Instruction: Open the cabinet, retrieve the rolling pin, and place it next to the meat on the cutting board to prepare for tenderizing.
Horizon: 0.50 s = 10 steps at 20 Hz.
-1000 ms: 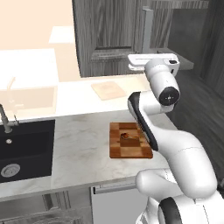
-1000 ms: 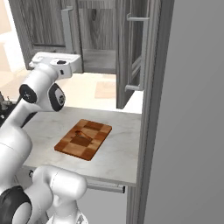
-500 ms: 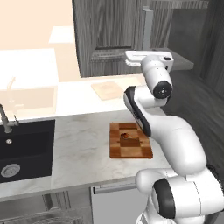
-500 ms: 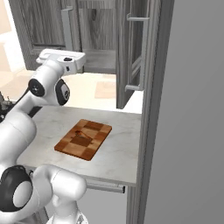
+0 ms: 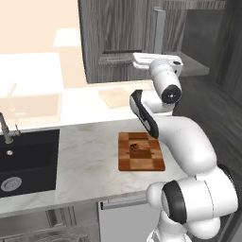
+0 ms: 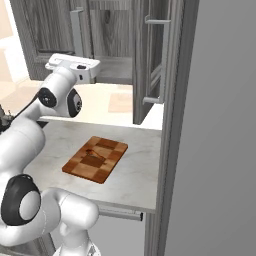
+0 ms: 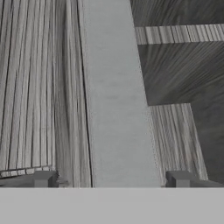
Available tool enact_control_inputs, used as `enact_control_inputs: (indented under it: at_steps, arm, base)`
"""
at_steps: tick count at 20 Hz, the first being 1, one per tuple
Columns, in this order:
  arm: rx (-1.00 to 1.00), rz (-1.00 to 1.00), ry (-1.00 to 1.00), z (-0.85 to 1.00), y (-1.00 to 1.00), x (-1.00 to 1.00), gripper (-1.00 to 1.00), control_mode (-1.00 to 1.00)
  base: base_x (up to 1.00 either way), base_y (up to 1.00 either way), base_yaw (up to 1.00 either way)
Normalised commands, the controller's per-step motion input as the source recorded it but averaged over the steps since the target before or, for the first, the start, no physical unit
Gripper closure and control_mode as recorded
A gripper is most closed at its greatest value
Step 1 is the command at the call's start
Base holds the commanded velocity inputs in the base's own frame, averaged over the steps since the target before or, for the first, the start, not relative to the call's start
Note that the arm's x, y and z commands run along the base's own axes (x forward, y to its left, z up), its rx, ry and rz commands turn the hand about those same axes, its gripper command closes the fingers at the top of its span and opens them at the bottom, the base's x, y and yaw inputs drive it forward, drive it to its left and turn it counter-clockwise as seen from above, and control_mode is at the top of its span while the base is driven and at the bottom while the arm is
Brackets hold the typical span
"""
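The dark grey cabinet [image 5: 118, 33] hangs above the counter. My gripper [image 7: 111, 179] is open, one fingertip on each side of the left door's silver bar handle [image 7: 113, 96], near its lower end [image 5: 159, 28]. From the right base view the hand [image 6: 75, 66] is up against that door, and the cabinet's right door [image 6: 150, 60] stands swung out. On the counter lies the checkered cutting board [image 5: 141, 153], with the small reddish meat [image 5: 136, 146] on its far half [image 6: 90, 151]. The rolling pin is hidden.
The pale beige board [image 5: 116, 97] shape under the cabinet is the cutting board's reflection in the shiny back wall. The black sink [image 5: 23, 160] and its faucet [image 5: 7, 127] are at the left. The open door and a tall grey panel [image 6: 215, 125] close off the right side.
The hand has moved a little left and forward onto the door handle, and the upper arm has turned. The board and meat have not moved.
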Motion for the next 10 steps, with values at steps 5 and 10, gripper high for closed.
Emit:
enact_control_inputs:
  at_steps: [5, 10]
  arm:
    - [0.02, 0.02, 0.00, -0.04, 0.00, 0.23, 1.00, -1.00]
    - [0.00, 0.00, 0.00, 0.00, 0.00, 0.01, 1.00, -1.00]
  base:
    - [0.00, 0.00, 0.00]
    - [0.00, 0.00, 0.00]
